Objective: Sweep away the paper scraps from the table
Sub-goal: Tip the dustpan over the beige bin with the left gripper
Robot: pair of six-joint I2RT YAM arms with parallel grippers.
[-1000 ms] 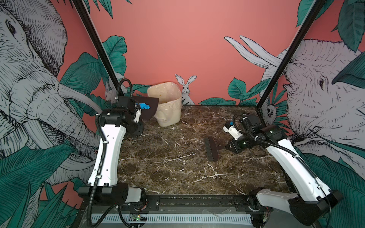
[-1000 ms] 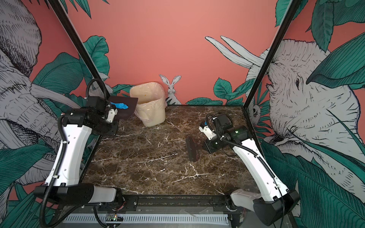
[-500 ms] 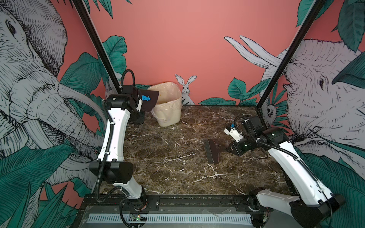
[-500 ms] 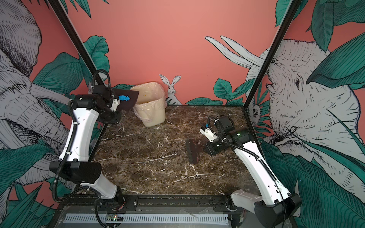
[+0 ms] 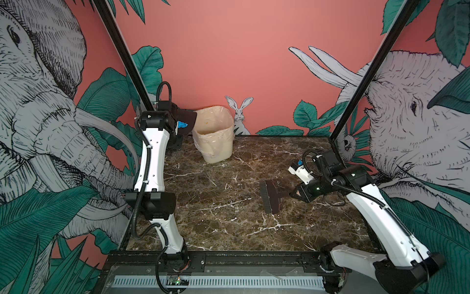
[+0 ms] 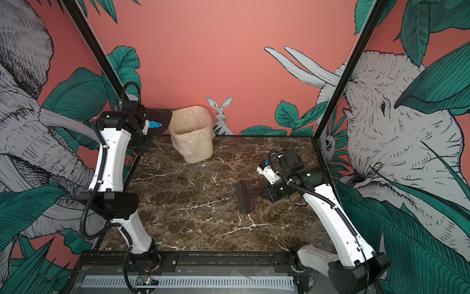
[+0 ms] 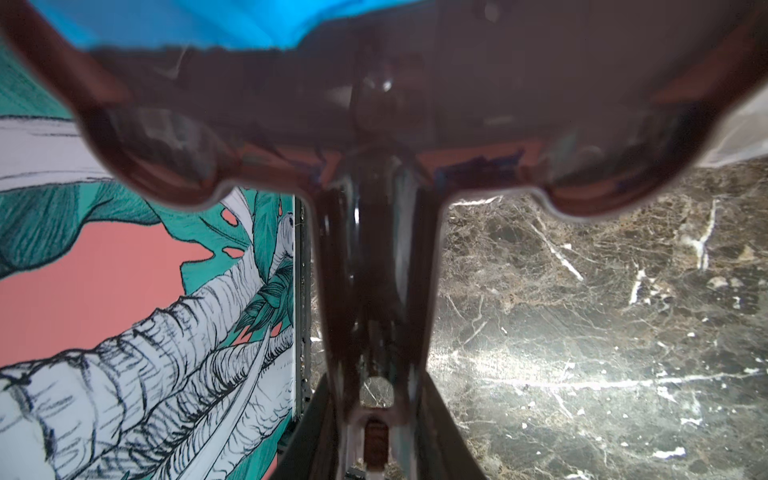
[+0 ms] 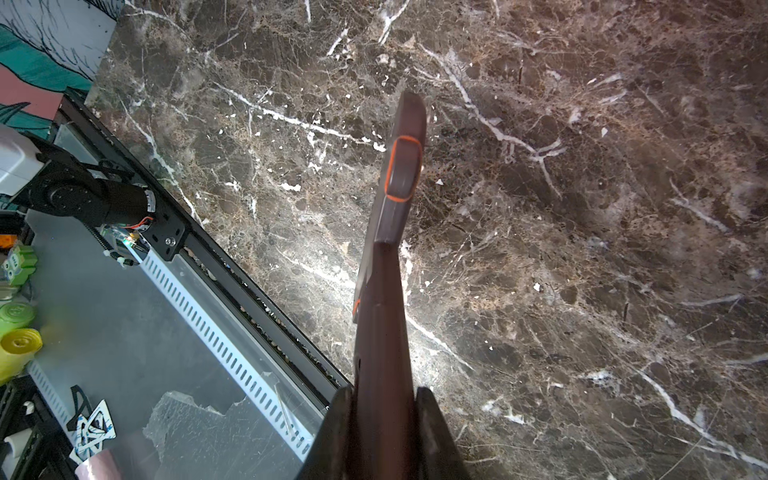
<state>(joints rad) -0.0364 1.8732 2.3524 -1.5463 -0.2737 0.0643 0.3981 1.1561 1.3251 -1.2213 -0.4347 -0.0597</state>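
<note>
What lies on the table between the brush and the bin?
Nothing: in both top views that stretch of table between brush and bin is bare marble, no scraps visible.

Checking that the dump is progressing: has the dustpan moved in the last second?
Yes. The dustpan, held in the left pincer, has moved back beside the bin. Its top edge is now level with the bin's rim, and it sat further forward before.
</note>
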